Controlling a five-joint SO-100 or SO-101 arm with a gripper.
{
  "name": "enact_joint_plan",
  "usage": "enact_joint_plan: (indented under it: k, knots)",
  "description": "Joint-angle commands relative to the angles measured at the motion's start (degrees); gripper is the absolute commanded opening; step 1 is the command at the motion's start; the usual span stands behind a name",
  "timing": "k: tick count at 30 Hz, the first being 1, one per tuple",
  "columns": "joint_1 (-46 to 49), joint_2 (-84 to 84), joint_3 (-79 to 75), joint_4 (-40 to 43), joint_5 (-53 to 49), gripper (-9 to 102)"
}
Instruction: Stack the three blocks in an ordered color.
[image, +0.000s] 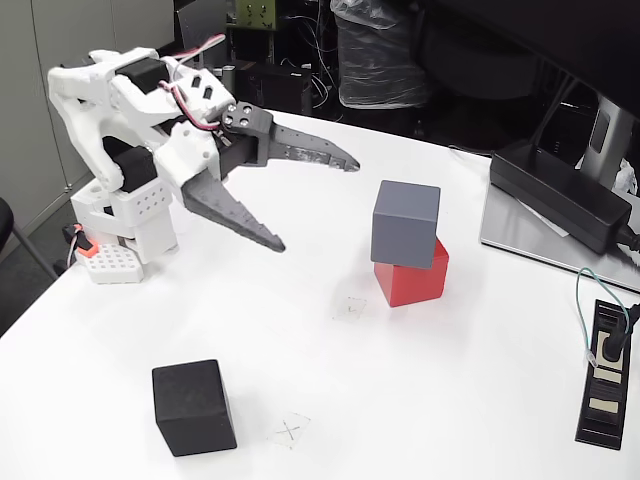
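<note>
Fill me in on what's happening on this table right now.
A small white robot arm is stacking cubes on a white table. The grey block already sits on the red block, turned a little askew. The black block stands alone near the front edge, untouched. The gripper hangs open and empty above the table, left of the stack, holding nothing. A black power brick lies at the right.
</note>
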Motion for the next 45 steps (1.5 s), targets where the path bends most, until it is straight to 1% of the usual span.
enact_joint_plan:
  k: [1,4,7,10,13,17,21,32,41,45]
  knots:
    - [3.3,0.4,-9.6,14.1,-0.1,39]
    - [6.3,0.2,-15.1,23.2,-0.3,39]
    - [9.1,-1.6,-19.2,30.4,-2.3,39]
    - [12.7,-5.5,-22.4,35.9,-6.8,39]
    - [17.9,-11.2,-25.2,38.8,-11.1,39]
    - [25.5,-20.0,-28.7,39.4,-14.4,39]
    - [29.1,-29.2,-32.9,39.3,-15.7,39]
    - [29.9,-47.9,-42.3,39.2,-15.4,39]
    - [29.6,-58.2,-46.4,39.2,-15.7,39]
    - [29.4,-61.8,-46.8,36.7,-15.5,39]
